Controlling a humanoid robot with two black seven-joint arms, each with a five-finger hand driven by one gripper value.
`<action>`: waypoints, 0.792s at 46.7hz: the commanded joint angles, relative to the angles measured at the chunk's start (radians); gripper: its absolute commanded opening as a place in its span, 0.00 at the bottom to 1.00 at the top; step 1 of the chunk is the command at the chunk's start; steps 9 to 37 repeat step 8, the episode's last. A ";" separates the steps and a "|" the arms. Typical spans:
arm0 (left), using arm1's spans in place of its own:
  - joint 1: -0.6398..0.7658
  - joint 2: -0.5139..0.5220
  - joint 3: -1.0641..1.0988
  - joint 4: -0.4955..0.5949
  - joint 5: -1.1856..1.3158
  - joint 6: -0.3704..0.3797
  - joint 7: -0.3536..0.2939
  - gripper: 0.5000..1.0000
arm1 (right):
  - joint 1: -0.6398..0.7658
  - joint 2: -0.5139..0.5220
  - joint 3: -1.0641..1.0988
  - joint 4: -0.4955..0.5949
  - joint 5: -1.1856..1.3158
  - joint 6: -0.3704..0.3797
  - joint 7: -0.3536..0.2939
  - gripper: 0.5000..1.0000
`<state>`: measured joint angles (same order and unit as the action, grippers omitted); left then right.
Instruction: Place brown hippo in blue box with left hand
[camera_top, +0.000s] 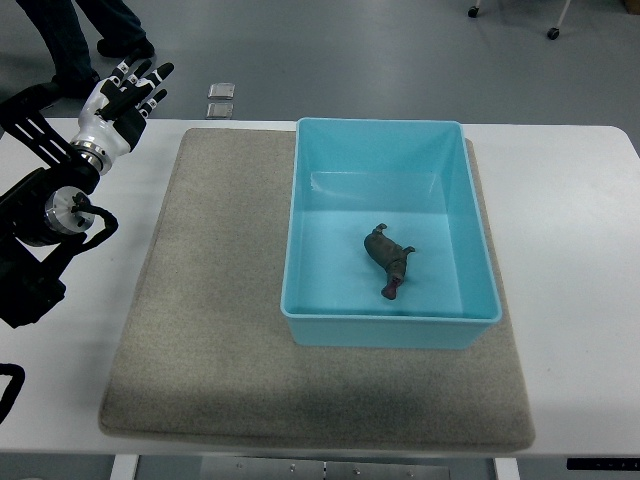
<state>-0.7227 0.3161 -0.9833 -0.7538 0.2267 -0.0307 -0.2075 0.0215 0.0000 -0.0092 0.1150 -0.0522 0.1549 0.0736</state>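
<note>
A small brown hippo (388, 258) lies on its side on the floor of the blue box (382, 332), a little right of the middle and toward the near wall. My left hand (126, 98) is raised at the far left corner of the table, well away from the box, with its fingers spread and nothing in them. The black left arm runs down the picture's left edge. No right arm shows.
The box sits on a grey felt mat (220, 330) laid over the white table (570, 250). A person's legs and shoes (90, 40) stand beyond the far left corner. Two small square plates (221, 99) lie on the floor behind the table.
</note>
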 joint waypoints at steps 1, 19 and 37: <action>-0.001 -0.002 0.002 -0.001 0.002 0.002 -0.006 0.99 | 0.000 0.000 0.000 0.000 0.000 0.000 0.000 0.87; -0.001 -0.005 0.002 -0.001 0.002 0.005 -0.006 0.99 | 0.000 0.000 -0.005 0.006 -0.012 0.008 0.000 0.87; -0.001 -0.005 0.002 -0.001 0.002 0.005 -0.006 0.99 | 0.000 0.000 -0.005 0.006 -0.012 0.008 0.000 0.87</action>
